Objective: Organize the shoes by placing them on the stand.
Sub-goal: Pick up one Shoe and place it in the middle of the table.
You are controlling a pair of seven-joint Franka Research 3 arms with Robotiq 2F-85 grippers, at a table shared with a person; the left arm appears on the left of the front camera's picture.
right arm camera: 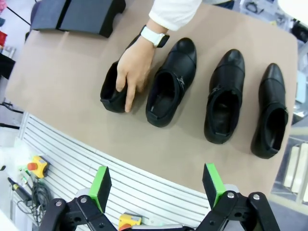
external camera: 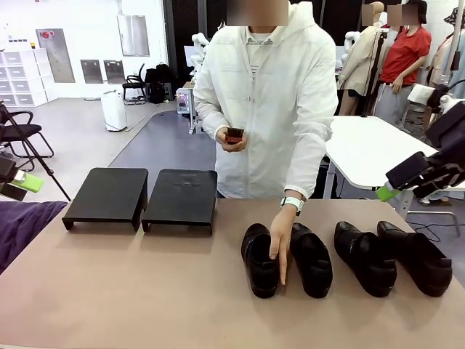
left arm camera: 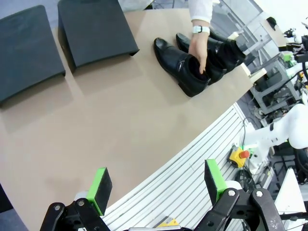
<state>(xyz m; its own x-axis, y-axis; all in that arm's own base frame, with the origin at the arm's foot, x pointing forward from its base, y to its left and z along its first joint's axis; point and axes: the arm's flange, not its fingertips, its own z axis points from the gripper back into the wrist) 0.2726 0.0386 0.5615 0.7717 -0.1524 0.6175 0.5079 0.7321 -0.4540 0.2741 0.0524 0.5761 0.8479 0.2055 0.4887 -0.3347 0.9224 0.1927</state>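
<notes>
Landmark: I take the right stand (external camera: 180,196), the black platform of the two that sits closer to the shoes. The left stand (external camera: 107,193) is just beside it.
Shoes: four glossy black loafers in a row on the table (external camera: 145,291), to the right of the right stand and a little nearer my side. Toes point toward the person, heels toward me.
First shoe (external camera: 256,273): the one nearest the right stand, just off its right-hand corner.
Second shoe (external camera: 314,262): just beside the first, one place farther from the right stand.
Third shoe (external camera: 365,260) and fourth shoe (external camera: 420,260): farther right again, close together; the fourth is farthest from the right stand.
Person's hand (external camera: 282,236): palm down on the first shoe's inner edge, thumb at the shoe's opening, index finger stretched toward the heel.
Other hand (external camera: 232,138): at chest height, up behind the right stand, curled around a small dark object I cannot identify.
Left gripper (left arm camera: 158,185): jaws spread wide, holding nothing, hovering off my table edge, well apart from the right stand.
Right gripper (right arm camera: 156,186): jaws spread wide, nothing between them, raised far to the right of the right stand.
</notes>
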